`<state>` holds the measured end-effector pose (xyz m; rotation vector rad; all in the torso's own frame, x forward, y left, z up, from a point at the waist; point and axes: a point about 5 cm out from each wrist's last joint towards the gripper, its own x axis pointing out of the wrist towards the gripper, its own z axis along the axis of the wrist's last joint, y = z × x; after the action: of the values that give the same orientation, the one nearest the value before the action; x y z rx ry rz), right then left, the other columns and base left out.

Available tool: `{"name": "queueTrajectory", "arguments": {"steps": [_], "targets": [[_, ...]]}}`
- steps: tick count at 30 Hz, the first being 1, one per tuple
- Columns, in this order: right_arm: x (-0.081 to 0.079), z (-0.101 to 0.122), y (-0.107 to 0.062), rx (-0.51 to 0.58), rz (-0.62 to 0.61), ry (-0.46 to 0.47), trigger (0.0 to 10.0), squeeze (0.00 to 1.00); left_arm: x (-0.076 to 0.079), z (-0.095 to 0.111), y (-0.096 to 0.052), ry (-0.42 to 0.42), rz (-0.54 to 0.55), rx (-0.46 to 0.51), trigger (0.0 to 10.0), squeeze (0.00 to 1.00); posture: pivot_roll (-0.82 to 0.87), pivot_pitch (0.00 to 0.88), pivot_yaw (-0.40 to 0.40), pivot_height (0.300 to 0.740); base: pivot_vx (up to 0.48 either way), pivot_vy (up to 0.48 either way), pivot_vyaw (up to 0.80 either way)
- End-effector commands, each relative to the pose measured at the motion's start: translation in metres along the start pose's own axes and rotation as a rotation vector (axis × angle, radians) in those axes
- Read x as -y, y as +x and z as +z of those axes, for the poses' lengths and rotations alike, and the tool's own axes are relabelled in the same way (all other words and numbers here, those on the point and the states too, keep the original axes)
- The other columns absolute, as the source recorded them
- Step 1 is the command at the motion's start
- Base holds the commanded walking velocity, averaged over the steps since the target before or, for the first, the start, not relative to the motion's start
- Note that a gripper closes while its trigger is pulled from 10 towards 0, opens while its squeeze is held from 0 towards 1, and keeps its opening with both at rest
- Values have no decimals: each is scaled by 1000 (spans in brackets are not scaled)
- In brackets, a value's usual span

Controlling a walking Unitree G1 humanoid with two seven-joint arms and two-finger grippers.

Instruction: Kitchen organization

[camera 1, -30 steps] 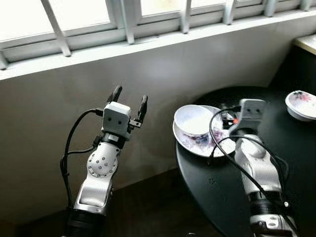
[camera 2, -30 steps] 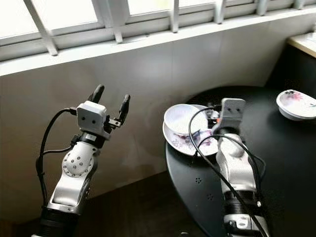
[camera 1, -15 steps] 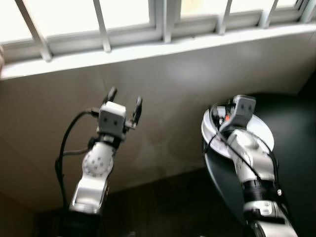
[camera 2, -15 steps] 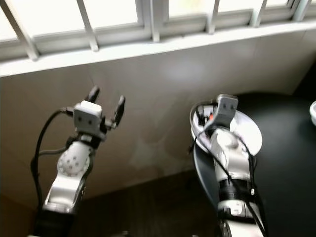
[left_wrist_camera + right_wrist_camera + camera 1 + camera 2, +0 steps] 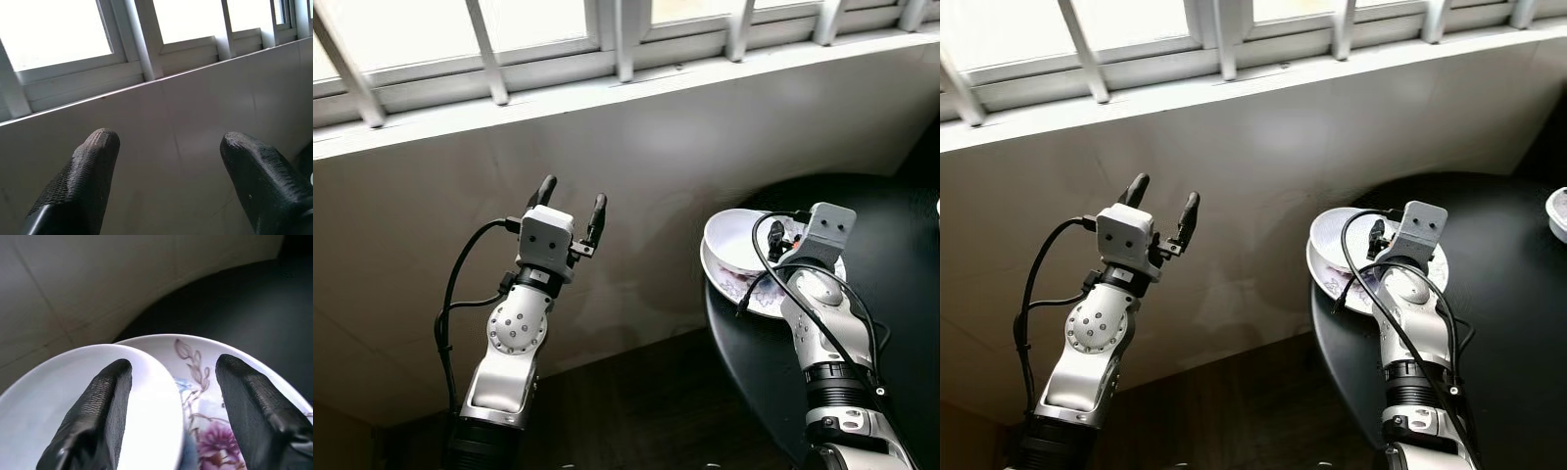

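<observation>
A white bowl [image 5: 729, 235] sits in a flowered plate [image 5: 754, 296] at the near-left edge of a round black table [image 5: 891, 294]. My right gripper [image 5: 781, 238] reaches onto this stack. In the right wrist view it [image 5: 174, 367] is open and straddles the bowl [image 5: 73, 396] rim, one finger inside the bowl and the other over the plate [image 5: 198, 382]. My left gripper [image 5: 573, 193] is held up open and empty in front of the tiled wall, well left of the table, and it [image 5: 168, 142] points at the window sill.
A grey tiled wall [image 5: 705, 137] under a barred window [image 5: 617, 39] runs behind everything. Dark floor [image 5: 636, 411] lies between my arms. Another small bowl [image 5: 1559, 211] stands at the table's far right edge.
The camera has swung, so the table now sits further right in view than a second ago. My right gripper has stayed at the bowl and plate. My left gripper has stayed raised and open.
</observation>
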<state>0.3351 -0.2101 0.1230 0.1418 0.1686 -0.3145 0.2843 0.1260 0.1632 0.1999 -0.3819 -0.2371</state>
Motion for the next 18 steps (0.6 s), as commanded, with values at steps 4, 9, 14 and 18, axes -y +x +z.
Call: {"name": "queueTrajectory", "arguments": {"steps": [4,9,14,18], "targets": [[-5,-15,1,-126,17,94,10000,0,0,1,0,12,-5,3,10000,0,7,26,9,740,0,0,0],[-12,-23,2,-205,54,187,10000,0,1,0,0,12,-4,3,10000,0,9,24,8,740,0,0,0],[-14,-25,3,-243,63,224,10000,0,1,0,0,14,-5,1,10000,0,9,22,7,740,0,0,0],[-14,-25,3,-259,64,281,0,0,1,0,0,14,-6,0,10000,0,9,22,7,740,0,0,0]]}}
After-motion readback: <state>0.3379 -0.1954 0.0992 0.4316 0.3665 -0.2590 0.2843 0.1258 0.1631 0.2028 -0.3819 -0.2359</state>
